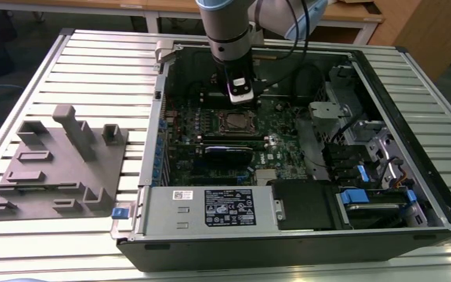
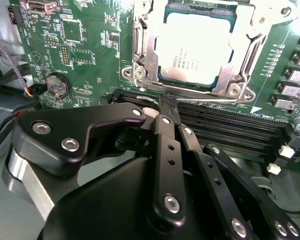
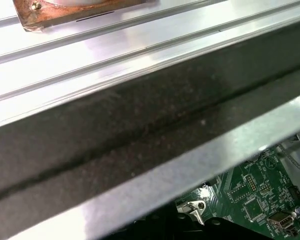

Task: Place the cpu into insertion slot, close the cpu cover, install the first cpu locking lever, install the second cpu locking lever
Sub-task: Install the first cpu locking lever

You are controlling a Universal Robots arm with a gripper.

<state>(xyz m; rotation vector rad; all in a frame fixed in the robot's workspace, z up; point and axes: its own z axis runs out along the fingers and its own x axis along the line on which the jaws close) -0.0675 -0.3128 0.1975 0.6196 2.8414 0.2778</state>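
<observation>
Inside the open computer case [image 1: 288, 252], on the slatted metal table [image 1: 92, 70], my arm reaches down over the green motherboard [image 2: 80, 50]. In the second wrist view I see the gripper [image 2: 168, 107] narrowed, its black fingers [image 2: 165, 145] pressed together with nothing between them. Its tip hovers above the long black memory slots [image 2: 225, 125], just beside the socket's near edge. The cpu [image 2: 197, 47] sits in the insertion slot [image 1: 236, 122], dull silver top up. The cpu cover [image 2: 149, 52] lies flat around it, framing the chip through its window. A grey fixture plate [image 1: 53, 164] rests on the table at the exterior view's left, close beside the case.
</observation>
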